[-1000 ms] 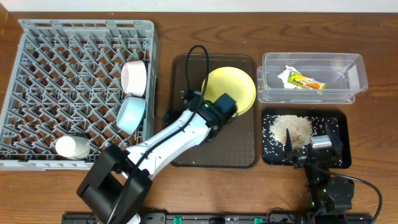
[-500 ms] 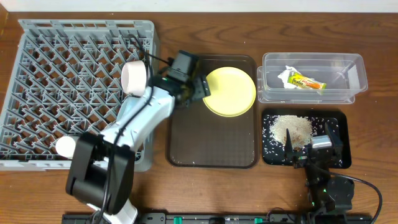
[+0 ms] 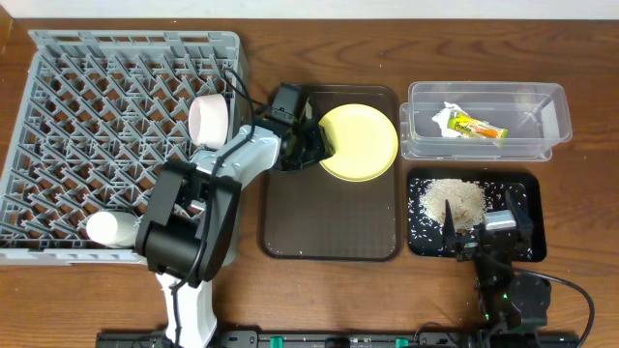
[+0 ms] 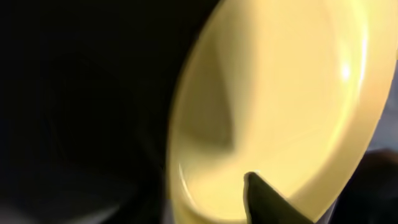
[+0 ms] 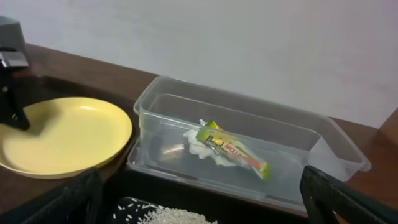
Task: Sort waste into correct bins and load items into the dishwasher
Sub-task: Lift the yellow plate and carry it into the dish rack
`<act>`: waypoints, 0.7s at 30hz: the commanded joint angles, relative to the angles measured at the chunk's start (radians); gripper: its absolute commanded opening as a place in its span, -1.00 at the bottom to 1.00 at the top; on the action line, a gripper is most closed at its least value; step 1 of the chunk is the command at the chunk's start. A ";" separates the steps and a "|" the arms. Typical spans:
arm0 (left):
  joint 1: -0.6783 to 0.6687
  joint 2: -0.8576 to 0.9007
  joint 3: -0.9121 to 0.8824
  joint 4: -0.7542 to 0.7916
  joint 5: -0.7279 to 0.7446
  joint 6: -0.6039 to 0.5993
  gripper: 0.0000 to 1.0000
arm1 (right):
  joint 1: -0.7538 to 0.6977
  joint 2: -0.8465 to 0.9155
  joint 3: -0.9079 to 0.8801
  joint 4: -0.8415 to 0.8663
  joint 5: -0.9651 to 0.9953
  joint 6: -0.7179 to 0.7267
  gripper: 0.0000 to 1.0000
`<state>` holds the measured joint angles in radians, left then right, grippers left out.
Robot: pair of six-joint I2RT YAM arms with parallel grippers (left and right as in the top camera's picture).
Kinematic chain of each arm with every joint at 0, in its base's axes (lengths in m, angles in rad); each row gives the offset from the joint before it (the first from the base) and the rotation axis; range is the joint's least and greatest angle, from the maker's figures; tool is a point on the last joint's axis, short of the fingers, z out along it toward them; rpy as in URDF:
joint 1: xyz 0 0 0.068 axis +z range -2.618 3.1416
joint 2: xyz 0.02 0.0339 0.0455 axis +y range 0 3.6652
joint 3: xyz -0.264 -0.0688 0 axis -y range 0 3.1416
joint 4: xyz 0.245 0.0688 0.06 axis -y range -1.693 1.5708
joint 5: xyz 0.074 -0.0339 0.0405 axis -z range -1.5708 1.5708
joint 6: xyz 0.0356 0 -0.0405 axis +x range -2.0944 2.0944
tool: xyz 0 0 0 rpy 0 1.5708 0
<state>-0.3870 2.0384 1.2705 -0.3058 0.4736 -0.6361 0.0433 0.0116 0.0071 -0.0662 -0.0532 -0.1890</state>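
- While the left pincer point(image 3: 311, 145) sits at the left edge of the yellow plate point(image 3: 360, 143), the plate lies just to its right, in the top right corner of the brown tray point(image 3: 329, 227).
- The plate is round and lies flat, face up.
- From above, the arm hides the fingers, so I cannot tell if the left pincer is pinching the rim or only touching it.
- The left wrist view shows more: one dark fingertip point(image 4: 261, 199) sits over the inside of the plate, close to the rim. The other finger is not clear there.
- The right pincer point(image 3: 482, 230) sits low over the black tray point(image 3: 534, 184), which holds the rice grains point(image 3: 455, 201). In the right wrist view its fingers are spread wide apart.
- The snack wrapper point(image 3: 477, 127) lies in the clear tub point(image 3: 551, 106), well apart from both pincers. Its long side runs left to right, with the right end a bit nearer the robot. The white paper point(image 3: 447, 116) touches its left end.
- In the grey dish rack point(image 3: 97, 116), the white bowl point(image 3: 208, 121) stands on its edge by the right wall, and the white cup point(image 3: 111, 229) lies by the front wall.
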 commanded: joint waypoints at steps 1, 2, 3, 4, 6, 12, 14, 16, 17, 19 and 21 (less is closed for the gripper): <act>-0.003 0.058 -0.010 -0.022 0.035 0.003 -0.41 | -0.010 -0.006 -0.002 -0.003 -0.004 -0.006 0.98; -0.003 0.058 -0.010 -0.025 0.035 0.003 -0.48 | -0.010 -0.006 -0.002 -0.003 -0.004 -0.006 0.98; -0.003 0.058 -0.010 -0.025 0.035 0.008 -0.57 | -0.010 -0.006 -0.002 -0.004 -0.004 -0.007 0.98; -0.003 0.058 -0.010 -0.026 0.035 0.015 -0.71 | -0.010 -0.006 -0.002 -0.003 -0.004 -0.006 0.99; -0.001 0.058 -0.010 -0.033 0.036 0.037 -0.84 | -0.010 -0.006 -0.002 -0.003 -0.004 -0.006 0.98; 0.055 -0.051 -0.004 -0.084 0.035 0.082 -0.85 | -0.010 -0.006 -0.002 -0.004 -0.004 -0.006 0.99; 0.086 -0.132 0.006 -0.108 0.031 0.114 -0.85 | -0.010 -0.006 -0.002 -0.004 -0.004 -0.006 0.99; 0.125 -0.229 0.014 -0.143 0.006 0.152 -0.85 | -0.010 -0.006 -0.002 -0.003 -0.004 -0.006 0.98; 0.145 -0.282 0.017 -0.170 -0.025 0.173 -0.85 | -0.010 -0.006 -0.002 -0.004 -0.004 -0.007 0.99; 0.190 -0.385 0.019 -0.228 -0.108 0.216 -0.85 | -0.010 -0.006 -0.002 -0.003 -0.004 -0.006 0.98; 0.245 -0.493 0.019 -0.297 -0.210 0.272 -0.85 | -0.010 -0.006 -0.002 -0.004 -0.004 -0.006 0.99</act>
<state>-0.1974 1.6836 1.2697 -0.5575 0.4103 -0.4698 0.0433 0.0120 0.0071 -0.0662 -0.0532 -0.1894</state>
